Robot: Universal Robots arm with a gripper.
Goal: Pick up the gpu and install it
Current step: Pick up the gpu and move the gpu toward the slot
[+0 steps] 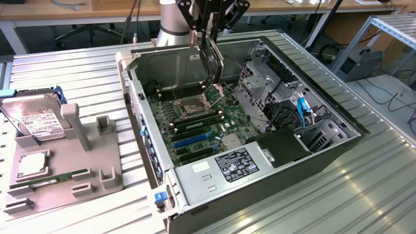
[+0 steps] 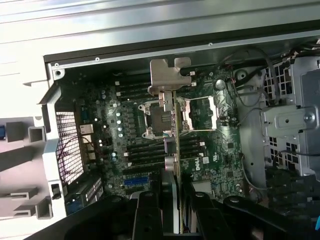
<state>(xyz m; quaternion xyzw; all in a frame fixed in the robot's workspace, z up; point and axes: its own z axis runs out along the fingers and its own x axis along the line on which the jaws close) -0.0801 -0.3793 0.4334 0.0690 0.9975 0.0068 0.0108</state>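
Gpu (image 1: 213, 61) is hanging upright, the claw (image 1: 210, 39) pinching its top edge over the open computer case (image 1: 273, 200); picked up, not yet seated

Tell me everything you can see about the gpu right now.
The gpu is a thin, flat card, dark on the face shown in the exterior view, with a silver metal bracket at the end away from the gripper. The gripper is shut on it and holds it upright, on edge, inside the open computer case above the motherboard. It is not seated in a slot and appears to touch nothing else.
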